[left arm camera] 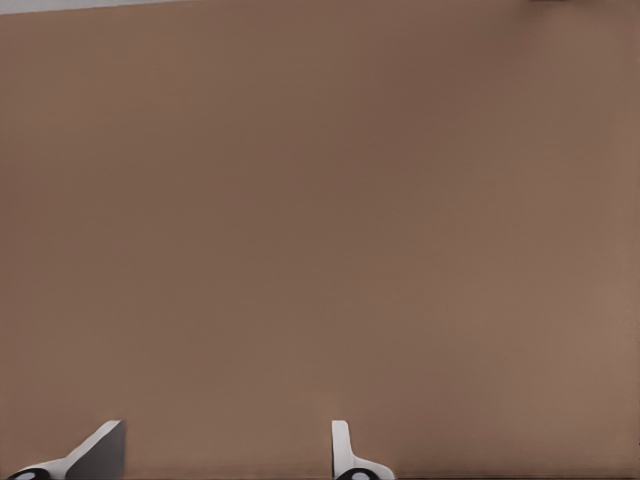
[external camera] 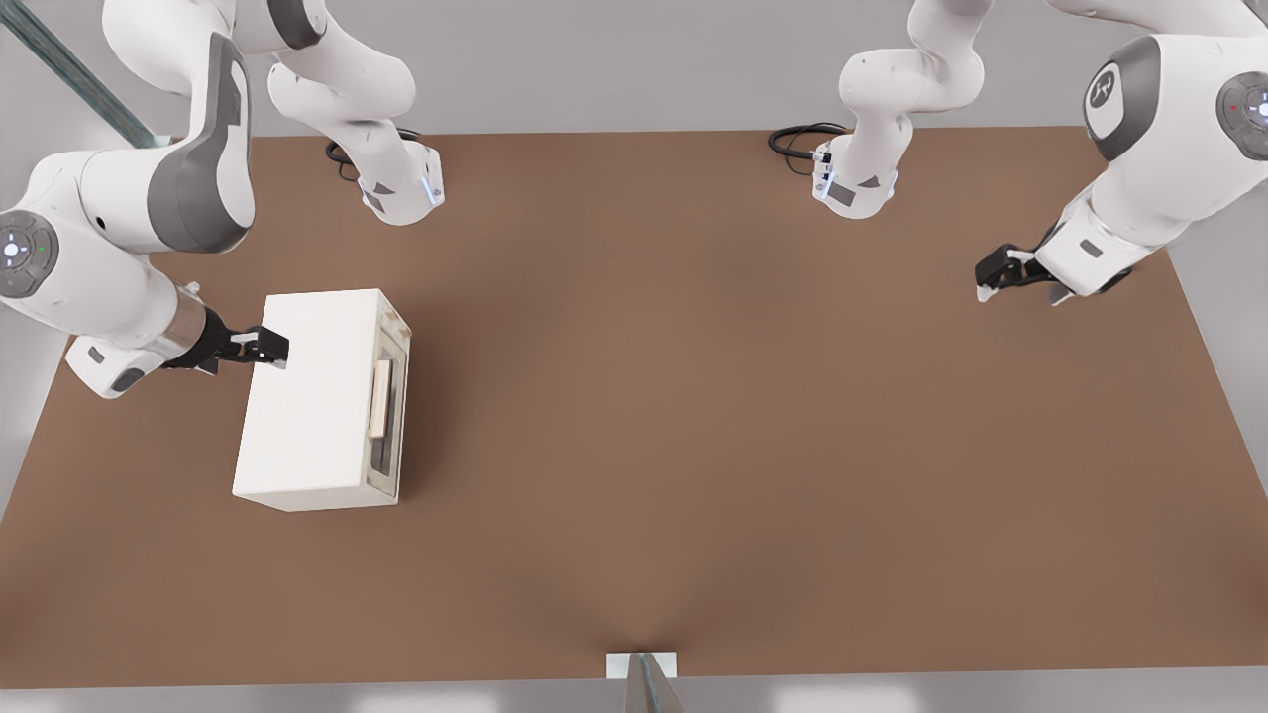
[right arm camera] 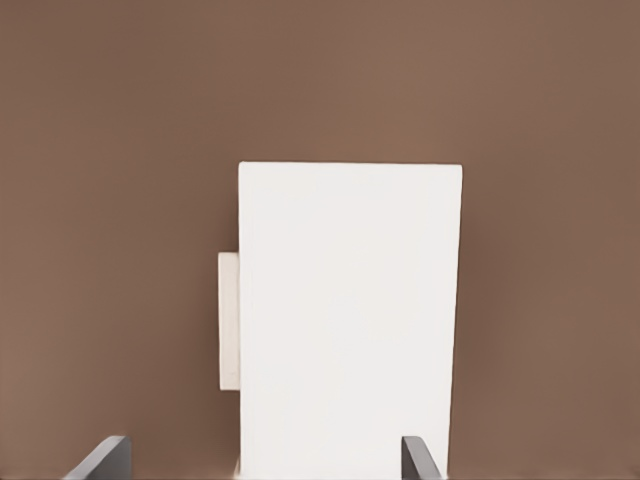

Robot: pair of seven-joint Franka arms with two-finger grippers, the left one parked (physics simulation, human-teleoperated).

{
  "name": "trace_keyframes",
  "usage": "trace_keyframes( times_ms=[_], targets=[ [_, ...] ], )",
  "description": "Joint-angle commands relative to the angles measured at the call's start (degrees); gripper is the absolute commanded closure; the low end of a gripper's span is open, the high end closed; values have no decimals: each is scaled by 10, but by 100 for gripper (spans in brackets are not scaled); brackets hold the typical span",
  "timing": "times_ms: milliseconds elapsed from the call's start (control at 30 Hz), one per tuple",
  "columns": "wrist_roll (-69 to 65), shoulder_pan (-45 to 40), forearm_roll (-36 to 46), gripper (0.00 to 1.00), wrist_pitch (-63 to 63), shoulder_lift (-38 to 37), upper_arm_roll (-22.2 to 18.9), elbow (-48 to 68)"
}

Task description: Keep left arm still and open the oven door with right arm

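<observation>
The cream-white rectangular box of an oven (external camera: 322, 401) stands on the brown matte tabletop (external camera: 743, 416) toward nine o'clock in the front view, and its narrow cream-framed door with the dark glass pane (external camera: 389, 406) looks shut, flush with the box, so the opening itself has not begun. The all-black two-finger gripper (external camera: 260, 345) of the white jointed right arm (external camera: 119, 248) hovers over the oven's back top edge, on the side away from the door; its fingers stand spread apart in the wrist view and hold nothing. What is left, in my judgement, is everything that counts: reaching across to the pale beige bar handle (external camera: 379, 398), gripping it and swinging the door out. The door faces three o'clock in the front view, toward the table's middle. The oven's long axis runs roughly twelve to six, tipped a little toward one and seven, and the handle lies along that same line.
</observation>
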Motion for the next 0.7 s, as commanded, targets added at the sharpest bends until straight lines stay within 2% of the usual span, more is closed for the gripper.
trace_keyframes(
  times_ms=[0, 33, 67, 100, 133, 167, 200, 233, 267, 433, 567, 667],
  targets=[
    [-22, 0, 0, 0, -11, 0, 0, 0],
    [-22, 10, -26, 0, -11, 26, 3, 1],
    [4, 68, -138, 20, -18, 79, 10, 0],
    [57, 112, -223, 79, -39, 135, 13, -5],
    [54, 131, -348, 79, -40, 189, 16, 0],
    [63, 163, -397, 79, -79, 212, 12, 3],
    [130, 173, -399, 79, -83, 213, 11, -1],
    [230, 203, -401, 79, -85, 237, -17, -7],
    [268, 215, -401, 79, -85, 249, -27, -3],
    [259, 233, -405, 79, -103, 250, -25, 20],
    [413, 257, -372, 79, -104, 286, -21, 27],
    [428, 260, -371, 79, -101, 291, -21, 31]
  ],
)
